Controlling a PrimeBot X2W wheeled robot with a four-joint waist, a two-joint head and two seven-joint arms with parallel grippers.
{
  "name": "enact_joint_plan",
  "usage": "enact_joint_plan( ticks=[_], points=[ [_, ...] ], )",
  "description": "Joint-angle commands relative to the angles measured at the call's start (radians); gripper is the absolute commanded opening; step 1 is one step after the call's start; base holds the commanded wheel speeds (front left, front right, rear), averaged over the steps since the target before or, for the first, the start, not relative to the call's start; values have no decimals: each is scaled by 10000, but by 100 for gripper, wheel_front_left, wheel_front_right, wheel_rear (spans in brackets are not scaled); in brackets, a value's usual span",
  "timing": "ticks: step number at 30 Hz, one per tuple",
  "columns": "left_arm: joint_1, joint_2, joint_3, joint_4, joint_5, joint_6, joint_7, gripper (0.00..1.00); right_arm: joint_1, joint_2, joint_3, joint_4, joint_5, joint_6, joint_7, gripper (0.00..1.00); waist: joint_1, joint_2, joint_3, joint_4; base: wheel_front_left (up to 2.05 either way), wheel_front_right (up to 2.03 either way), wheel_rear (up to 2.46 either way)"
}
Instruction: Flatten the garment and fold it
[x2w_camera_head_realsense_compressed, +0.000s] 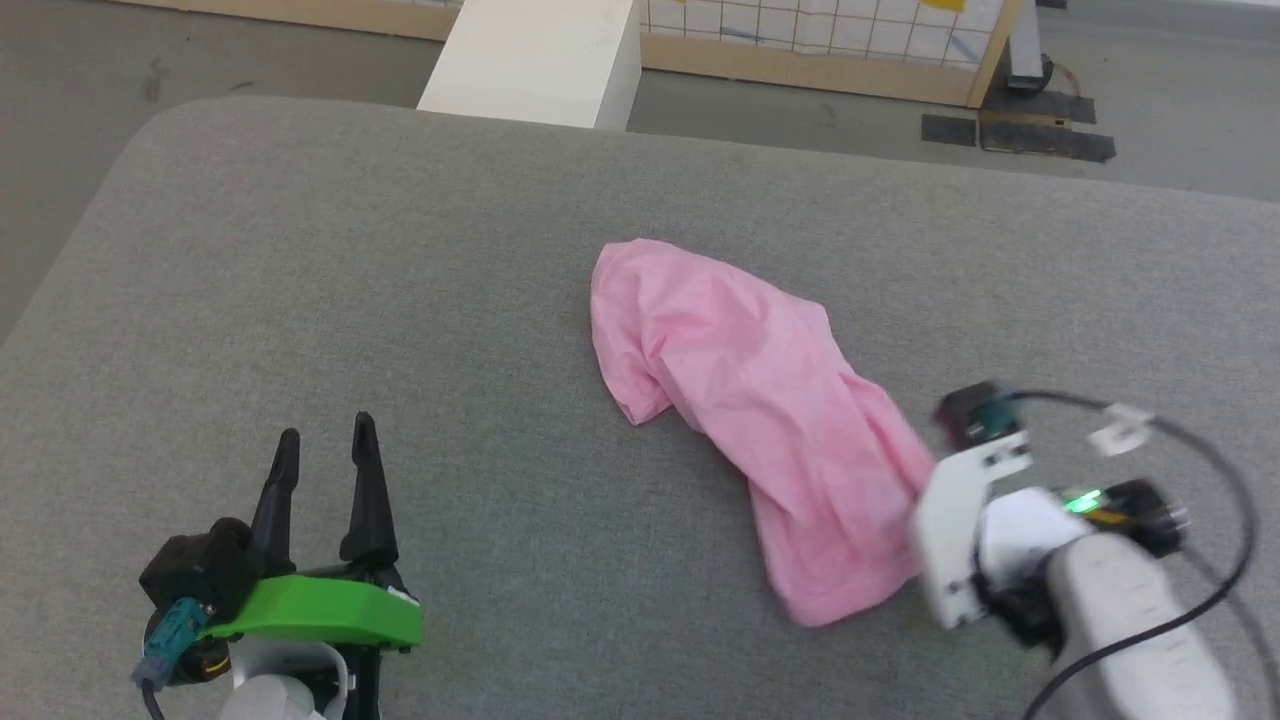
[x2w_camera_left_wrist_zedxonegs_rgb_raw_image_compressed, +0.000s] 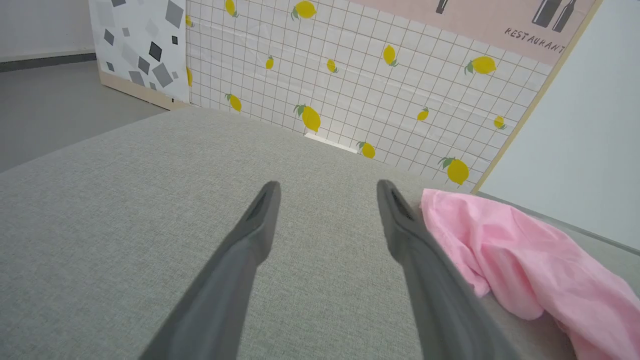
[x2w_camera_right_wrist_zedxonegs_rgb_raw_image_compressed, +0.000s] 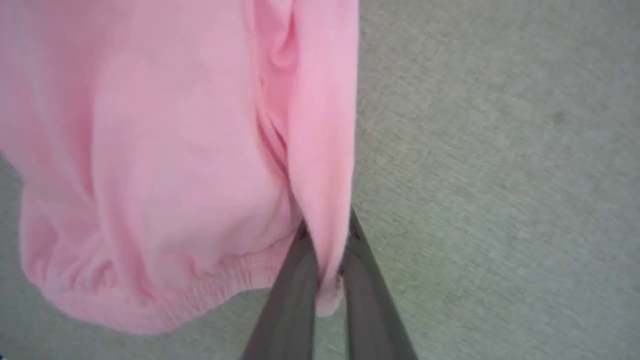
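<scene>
Head view: the garment (x2w_camera_head_realsense_compressed: 740, 400) lies bunched in a slanting heap on the fabric-covered tabletop (x2w_camera_head_realsense_compressed: 300, 250), its near end at the right arm's wrist (x2w_camera_head_realsense_compressed: 965, 530). The likely trouble is that pulling on one pinched fold would drag the heap along as a rope instead of spreading it, or that the thin fold would slip free. The left end effector (x2w_camera_head_realsense_compressed: 325, 428) stands well apart from the cloth.

Left wrist view: its fingers are spread wide over bare tabletop and hold nothing, with the garment just to their right.

Right wrist view: the right end effector (x2w_camera_right_wrist_zedxonegs_rgb_raw_image_compressed: 327, 227) is pressed together, pinching a hanging fold of the garment beside the gathered hem (x2w_camera_right_wrist_zedxonegs_rgb_raw_image_compressed: 200, 295).
</scene>
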Motion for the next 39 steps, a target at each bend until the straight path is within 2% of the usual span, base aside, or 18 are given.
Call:
enact_joint_plan(
  ticks=[1, 4, 8, 13, 17, 18, 22, 28, 32, 37, 39],
  points=[
    [-226, -62, 47, 11, 35, -85, -47, 100, -364, -369, -307, -95, 88, -15, -46, 0, 0, 82, 84, 59, 0, 0, 0],
    [-344, -94, -15, 101, 43, -162, -47, 100, -1099, -982, -1021, -152, -10, -15, -103, 0, 0, 82, 242, 191, 0, 0, 0],
    [-521, -115, -144, 212, 55, -281, -47, 100, -2286, -1383, -1783, 185, -404, -15, -124, 0, 0, 82, 497, 380, 0, 0, 0],
    [-775, -125, -197, 360, 30, -391, -47, 100, -3469, -1301, -2920, 912, -1387, -15, -682, 0, 0, 82, 793, 645, 0, 0, 0],
    [-870, -129, -139, 447, 26, -450, -47, 100, -4065, -1100, -3712, 1397, -2574, -15, -2036, 0, 0, 82, 885, 726, 0, 0, 0],
    [-884, -130, -130, 480, 33, -464, -47, 100, -4131, -969, -3879, 1606, -2754, -15, -2242, 100, 0, 82, 864, 736, 0, 0, 0],
    [-823, -131, -93, 548, 72, -485, -47, 100, -4317, -644, -4315, 2071, -2944, -15, -3276, 100, 0, 82, 610, 636, 0, 0, 0],
    [-529, -132, -152, 579, 87, -403, -47, 100, -3745, -185, -4490, 1796, -2288, -15, -5364, 100, 0, 82, -25, 231, 0, 0, 0],
    [-250, -132, -236, 549, 133, -306, -47, 100, -2598, 178, -4720, 1093, -1386, -15, -6300, 100, 0, 82, -425, -68, 0, 0, 0],
    [-18, -132, -365, 478, 124, -192, -47, 100, -460, 311, -4493, 77, -456, -15, -6965, 100, 0, 82, -682, -280, 0, 0, 0],
    [64, -133, -386, 441, 65, -154, -47, 100, 543, 317, -4167, -181, 279, -15, -7142, 100, 0, 82, -727, -367, 0, 0, 0]
  ],
)
